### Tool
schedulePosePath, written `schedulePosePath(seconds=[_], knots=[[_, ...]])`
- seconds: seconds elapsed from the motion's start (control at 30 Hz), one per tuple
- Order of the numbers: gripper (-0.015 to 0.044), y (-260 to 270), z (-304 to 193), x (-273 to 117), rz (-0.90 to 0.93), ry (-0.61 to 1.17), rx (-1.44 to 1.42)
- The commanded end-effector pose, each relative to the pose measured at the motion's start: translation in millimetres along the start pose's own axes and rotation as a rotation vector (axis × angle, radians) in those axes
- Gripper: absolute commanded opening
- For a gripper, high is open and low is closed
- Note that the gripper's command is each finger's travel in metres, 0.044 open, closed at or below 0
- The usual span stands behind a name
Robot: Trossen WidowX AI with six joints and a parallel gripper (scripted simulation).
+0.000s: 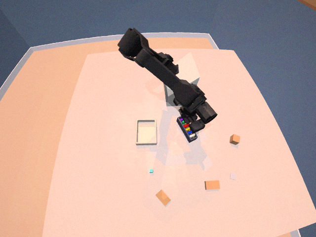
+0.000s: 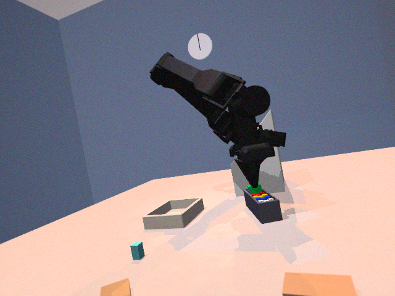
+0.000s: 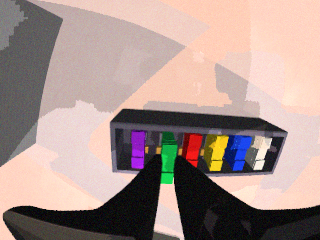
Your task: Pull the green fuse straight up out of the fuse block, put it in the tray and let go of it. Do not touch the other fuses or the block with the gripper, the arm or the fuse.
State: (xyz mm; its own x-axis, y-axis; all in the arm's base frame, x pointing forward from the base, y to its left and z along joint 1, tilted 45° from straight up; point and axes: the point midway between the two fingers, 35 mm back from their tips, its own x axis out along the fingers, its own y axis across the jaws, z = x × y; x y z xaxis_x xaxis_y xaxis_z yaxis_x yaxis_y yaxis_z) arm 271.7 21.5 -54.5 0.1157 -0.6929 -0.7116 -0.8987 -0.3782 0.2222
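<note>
The gripper point(image 2: 254, 185) point(image 3: 168, 159) is shut on the green fuse point(image 2: 255, 190) point(image 3: 168, 150). The fuse is upright and stands above its neighbours and the rim of the dark fuse block point(image 1: 191, 139) point(image 2: 269, 211) point(image 3: 190, 117); its lower end is hidden. The purple fuse point(image 3: 138, 150) is on one side of it and the red fuse point(image 3: 192, 150) on the other. The yellow point(image 3: 217, 150), blue point(image 3: 240, 150) and white point(image 3: 261, 150) fuses sit further along. The beige tray point(image 1: 146, 143) point(image 2: 164, 222) holds nothing visible and stands left of the block in the top and exterior views.
A large grey wedge-shaped thing point(image 1: 188, 67) point(image 3: 25, 75) stands behind the block. A teal block point(image 1: 151, 171) point(image 2: 137, 251) is in front of the tray. Orange blocks point(image 1: 234, 139) point(image 1: 212, 184) point(image 1: 163, 197) and a pale flat square point(image 1: 232, 176) lie farther off.
</note>
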Motion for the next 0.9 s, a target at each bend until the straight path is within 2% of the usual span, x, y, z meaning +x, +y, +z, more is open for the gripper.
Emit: schedulePosePath(seconds=[0.0,0.87], knots=[[0.0000,0,1,-2,-0.001,-0.004,0.005],[0.0000,0,0,-15,-0.001,-0.003,0.003]])
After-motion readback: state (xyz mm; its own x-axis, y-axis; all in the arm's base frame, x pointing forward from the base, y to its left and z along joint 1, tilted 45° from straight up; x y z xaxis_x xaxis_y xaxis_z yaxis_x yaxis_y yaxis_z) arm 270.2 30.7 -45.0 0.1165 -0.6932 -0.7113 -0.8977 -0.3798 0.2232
